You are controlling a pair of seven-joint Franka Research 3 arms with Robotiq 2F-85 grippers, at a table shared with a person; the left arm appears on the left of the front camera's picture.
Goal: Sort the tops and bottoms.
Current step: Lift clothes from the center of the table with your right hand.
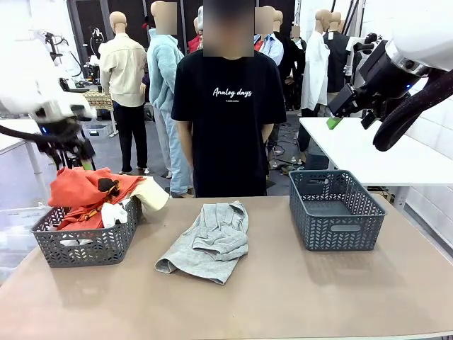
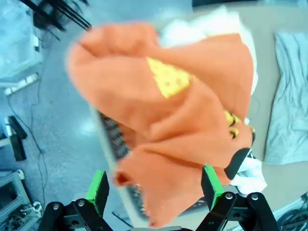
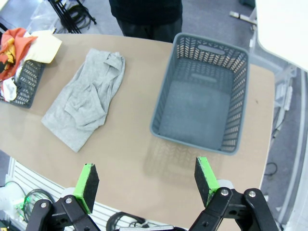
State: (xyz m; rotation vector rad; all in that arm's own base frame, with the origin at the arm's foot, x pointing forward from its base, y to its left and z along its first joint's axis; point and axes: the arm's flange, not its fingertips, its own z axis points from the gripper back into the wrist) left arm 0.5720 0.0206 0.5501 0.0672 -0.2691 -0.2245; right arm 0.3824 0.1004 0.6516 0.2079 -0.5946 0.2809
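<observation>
- Grey plastic forms the left basket in the front view; the orange-red top is heaped in it, the cream top is draped over its rim, and a bit of the white T-shirt is tucked below. A grey garment is spread on the desk between this basket and the right basket. The left gripper hangs just above the heap.
- Seen from the left wrist, the left gripper's jaws are spread wide with nothing clamped; the orange-red top lies beneath.
- Seen from the right wrist, the right gripper is parted and empty, high over the desk.
</observation>
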